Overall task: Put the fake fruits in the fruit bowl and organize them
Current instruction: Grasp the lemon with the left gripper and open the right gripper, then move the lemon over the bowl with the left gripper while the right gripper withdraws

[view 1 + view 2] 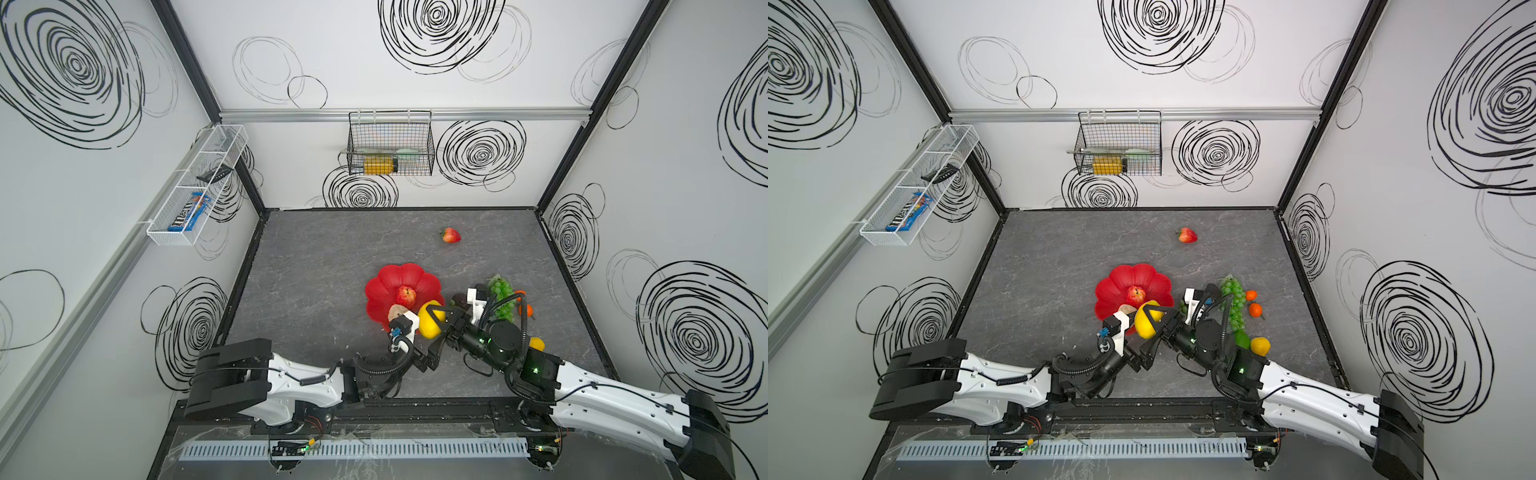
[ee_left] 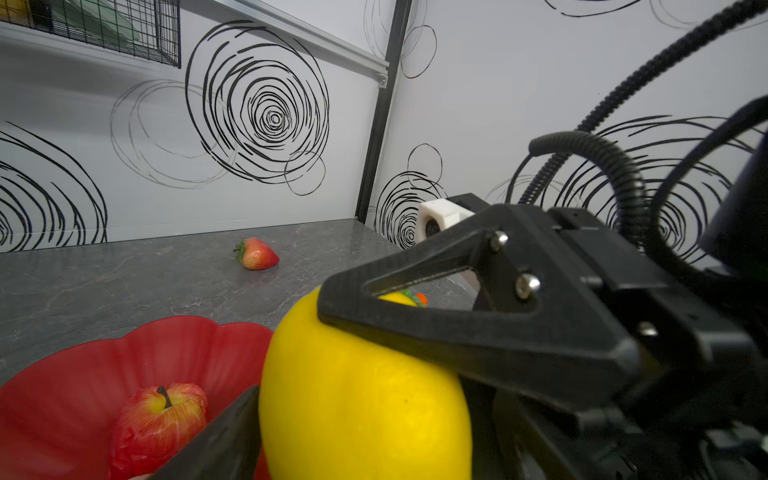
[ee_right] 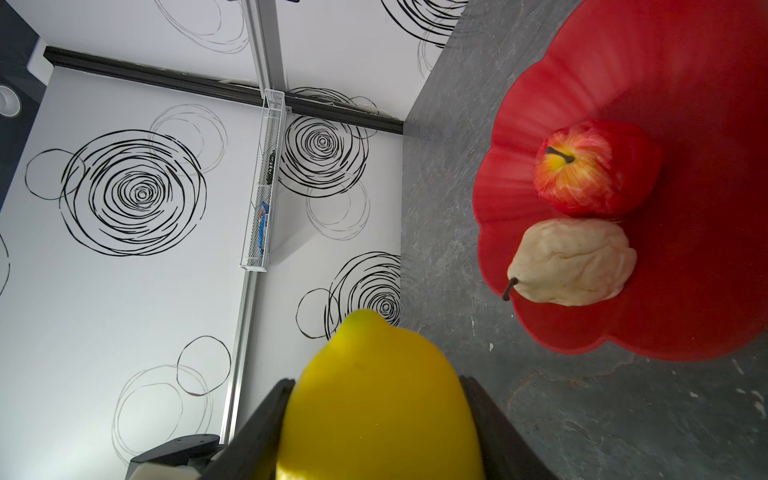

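My right gripper (image 3: 378, 415) is shut on a big yellow lemon (image 1: 431, 319) and holds it off the table, at the near right edge of the red fruit bowl (image 1: 390, 274). My left gripper (image 1: 420, 353) stands open right at the lemon. One of its fingers (image 2: 224, 440) lies close against the lemon's side; the other is hidden. A red apple (image 3: 590, 166) and a beige pear (image 3: 573, 262) lie side by side in the bowl. A strawberry (image 1: 451, 235) lies alone far back on the table.
Behind the right arm lie green grapes (image 1: 1235, 299), two tiny oranges (image 1: 1252, 302), a lime (image 1: 1241, 338) and a small lemon (image 1: 1260, 345). A black wire basket (image 1: 390, 143) hangs on the back wall. A white mesh tray (image 1: 197, 187) is on the left wall.
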